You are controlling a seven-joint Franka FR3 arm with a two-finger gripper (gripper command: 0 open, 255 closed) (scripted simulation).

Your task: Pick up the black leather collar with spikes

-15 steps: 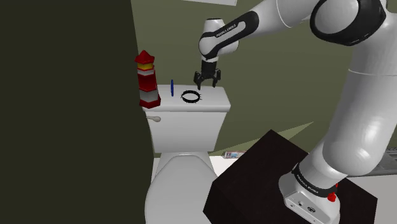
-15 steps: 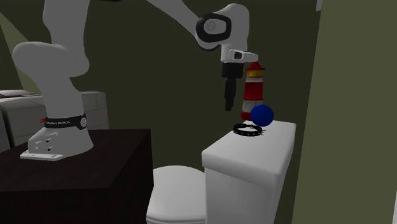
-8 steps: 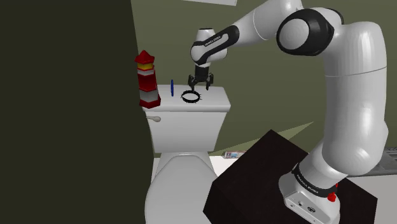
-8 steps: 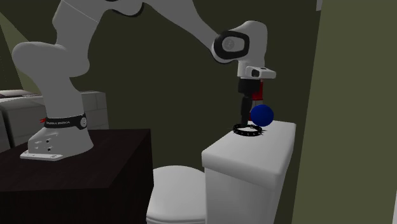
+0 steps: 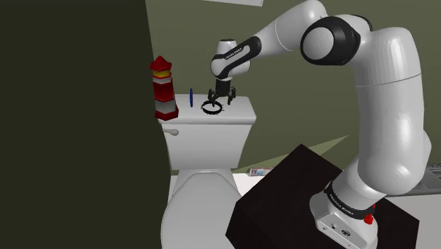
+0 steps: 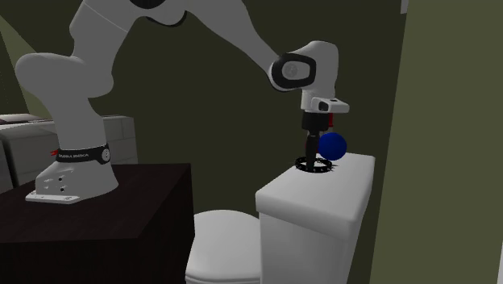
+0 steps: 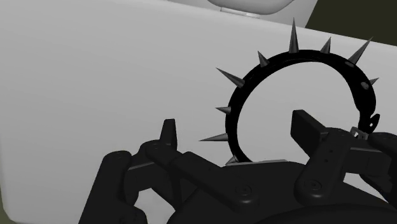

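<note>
In the shoulder view, starting at the left, one red-and-white lighthouse figure (image 5: 165, 88) stands at the end of the white toilet tank (image 5: 205, 134), next to a dark wall (image 5: 71, 120). Just beside it is one blue thing (image 5: 191, 97), a thin sliver from here and round in the second exterior view (image 6: 331, 146). Next comes the one collar (image 5: 212, 107), a black ring with spikes pointing outward, lying flat on the tank lid near its middle. My claw (image 5: 220, 99) is right down over it, pointing straight at the lid. Along my wrist I see my two fingers (image 7: 168, 130) standing wide apart with nothing gripped. One is outside the ring and the other seems to be inside it, so the near side of the band (image 7: 299, 95) runs between them, though I cannot tell if either tip touches it. Further right is my one black stand (image 5: 283, 198), with my base on it. The dark band round my base (image 5: 346, 205) carries white lettering too small for me to read.
</note>
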